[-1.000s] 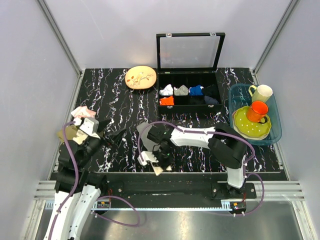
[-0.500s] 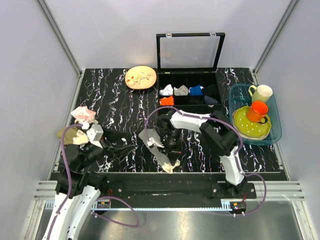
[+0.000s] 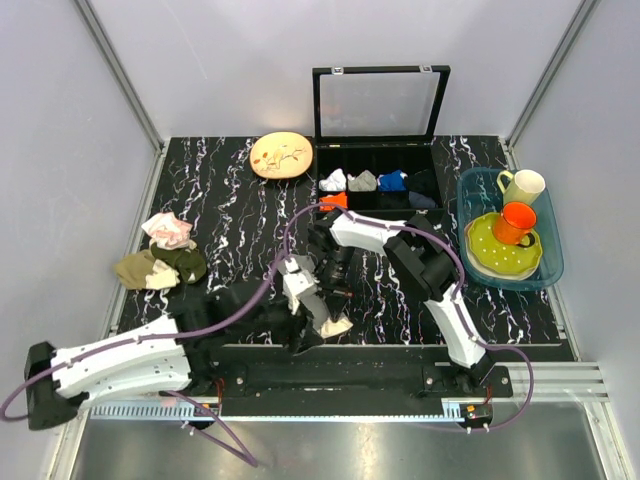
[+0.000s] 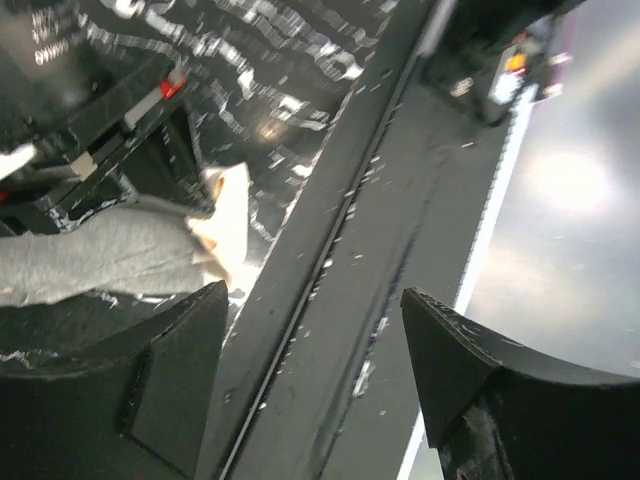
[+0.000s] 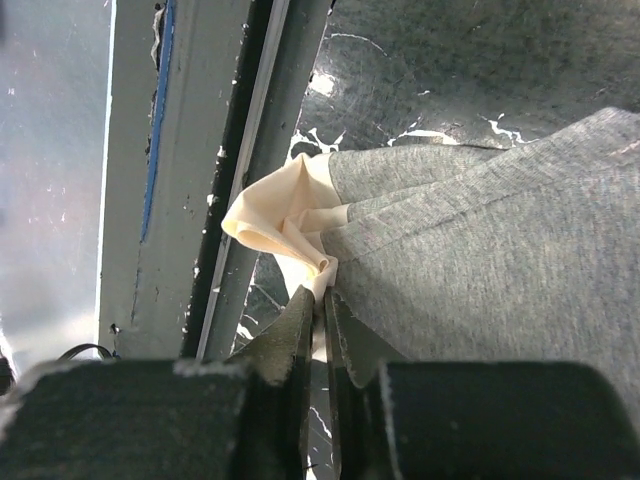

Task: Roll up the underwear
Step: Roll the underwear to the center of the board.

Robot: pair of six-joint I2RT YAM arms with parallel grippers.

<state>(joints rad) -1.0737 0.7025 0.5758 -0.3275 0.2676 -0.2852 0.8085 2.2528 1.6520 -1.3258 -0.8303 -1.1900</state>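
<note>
The table (image 3: 230, 190) has a black top with white marble-like veins. Pale grey walls enclose it at the back (image 3: 250, 70), the left (image 3: 60, 180) and the right (image 3: 600, 150). Aluminium posts (image 3: 121, 75) run along the two back corners. A black strip (image 3: 350, 365) borders the table's near edge, with an aluminium rail (image 3: 560, 385) just beyond it. Below lies a brushed metal sheet (image 3: 380, 450). Lighting is even and diffuse, with soft glare on the metal sheet.
</note>
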